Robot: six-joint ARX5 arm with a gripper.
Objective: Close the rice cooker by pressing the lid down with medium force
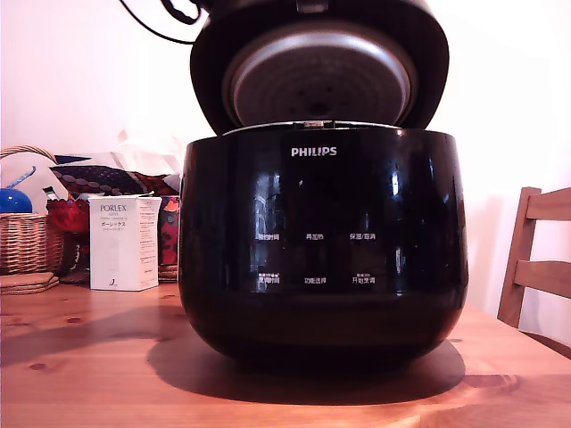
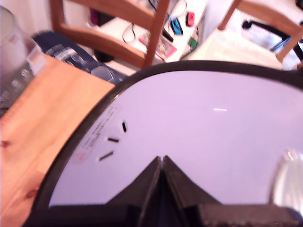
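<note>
Cooker (image 1: 323,245) fills the middle of the exterior view, a glossy black rounded pot standing on a wooden table (image 1: 80,374), with a white "PHILIPS" logo near its upper rim and rows of small white button labels across its front. The lid (image 1: 319,67) is raised above the pot and tilted toward the camera, hinged at the back, so its silver dimpled underside with small holes faces forward. No gap shows between the lid's lower edge and the pot's rim.

In the wrist view, the lid's (image 2: 199,137) top surface takes up most of the picture, washed out to a pale violet glare inside a dark rim, with a few short dark marks and a printed label near one edge. The gripper (image 2: 161,161) appears as two dark fingers whose tips meet in a point with nothing between them, so it is clenched and empty. The tips lie against or just over the lid's top; I cannot tell whether they truly touch.

At the exterior view's left, behind the cooker, stand a white box (image 1: 123,242) marked "PORLEX", a wicker basket (image 1: 27,239) with a blue object in it, and some patterned red and dark cloth (image 1: 107,183). A wooden chair (image 1: 538,267) shows at the exterior view's right. A dark cable (image 1: 152,22) loops near the top edge.
</note>
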